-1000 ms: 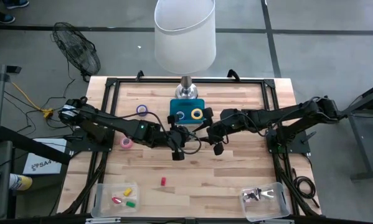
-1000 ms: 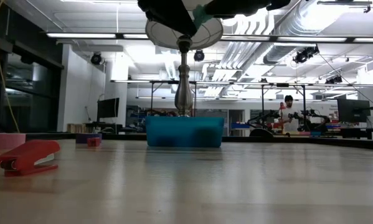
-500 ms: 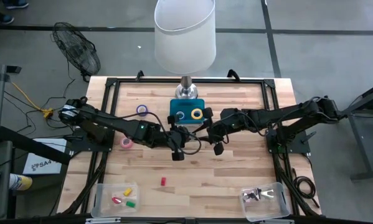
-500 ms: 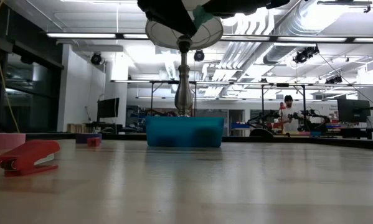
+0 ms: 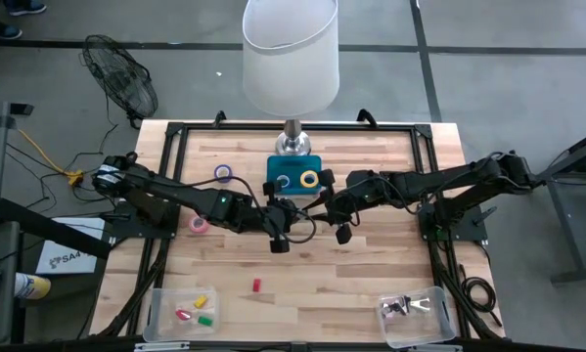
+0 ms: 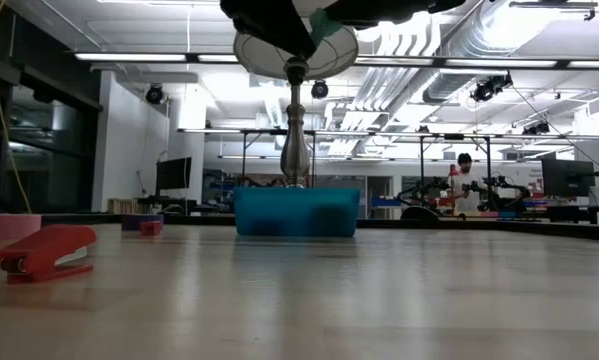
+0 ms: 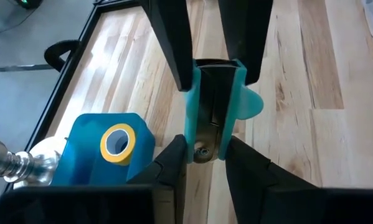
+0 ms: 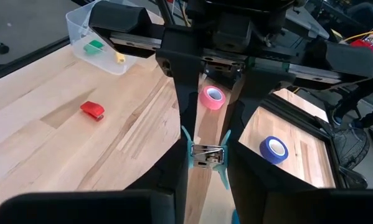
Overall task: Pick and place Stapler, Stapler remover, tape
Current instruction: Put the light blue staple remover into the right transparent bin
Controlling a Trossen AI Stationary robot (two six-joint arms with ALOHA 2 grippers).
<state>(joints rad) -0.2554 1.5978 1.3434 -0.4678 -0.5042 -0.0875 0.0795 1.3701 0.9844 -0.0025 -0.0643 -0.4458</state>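
Pale wooden planks make the worktop (image 5: 371, 284). Above its middle, just in front of the blue bin (image 7: 86, 134), both grippers meet tip to tip. The left gripper (image 7: 206, 146) is clamped on one end of the remover (image 7: 212, 112), a teal plastic piece with metal claws. The right gripper (image 8: 208, 165) seems pressed on the other end. The remover's long axis runs along both arms. The glossy red stapler (image 6: 47, 250) lies near the front edge, the pink tape (image 8: 212, 98) toward the left edge.

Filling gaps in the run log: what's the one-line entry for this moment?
phase: mid-air handover | left gripper: shut on staple remover | right gripper: shut on staple remover
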